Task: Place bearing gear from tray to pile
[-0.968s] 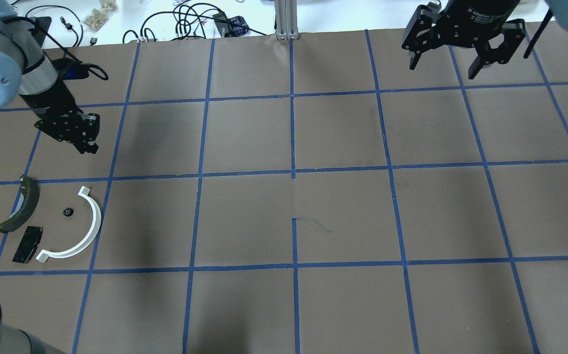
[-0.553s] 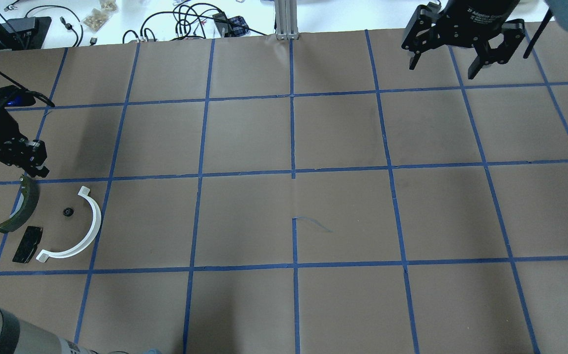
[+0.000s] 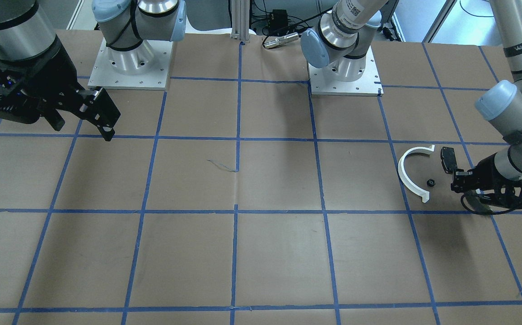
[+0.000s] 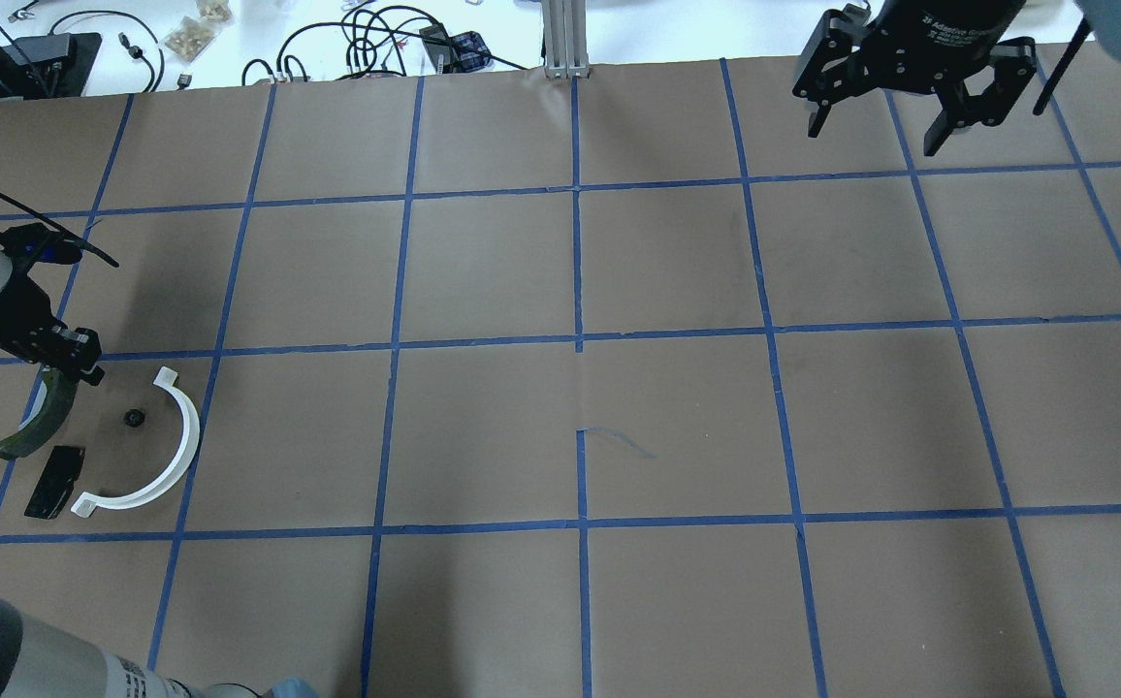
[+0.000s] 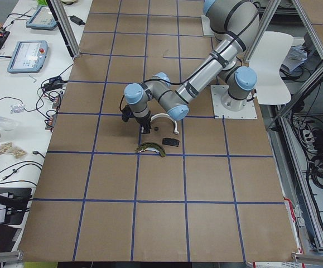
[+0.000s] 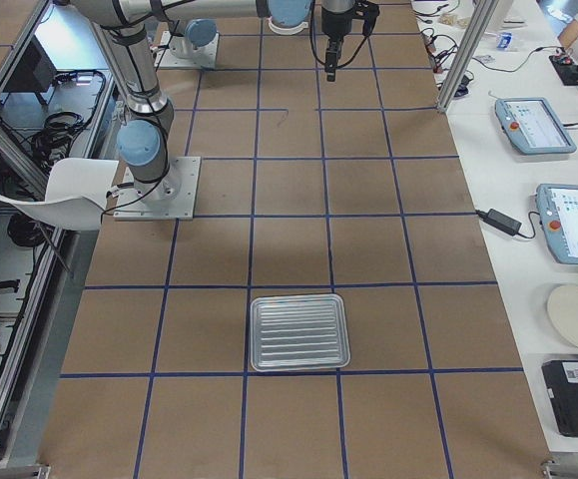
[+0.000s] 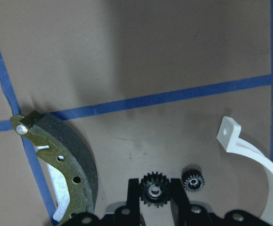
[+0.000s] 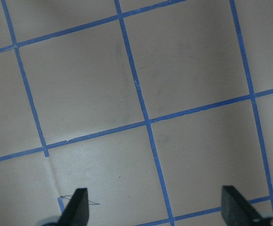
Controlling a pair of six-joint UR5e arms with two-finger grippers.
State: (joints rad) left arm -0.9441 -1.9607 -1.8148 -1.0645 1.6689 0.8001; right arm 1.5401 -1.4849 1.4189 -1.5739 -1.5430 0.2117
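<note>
My left gripper [image 7: 155,194] is shut on a small black bearing gear [image 7: 154,187], held just above the table. It hovers over the pile, at the far end of the dark olive curved shoe [image 4: 37,422]. In the overhead view the left gripper [image 4: 74,366] is left of the white half-ring [image 4: 176,454]. A second small black gear [image 4: 134,418] lies inside the ring's curve, and also shows in the left wrist view [image 7: 193,179]. The flat black pad [image 4: 54,482] lies nearer the robot. My right gripper [image 4: 876,131] is open and empty at the far right.
A ribbed silver tray [image 6: 299,331] sits on the table's right end, with nothing visible in it. Blue tape lines grid the brown table. Cables and small boxes [image 4: 367,39] lie beyond the far edge.
My left arm has swung left and toward the robot, bringing its gripper from the square beyond the pile down to the olive shoe's far end. The right arm has not moved.
</note>
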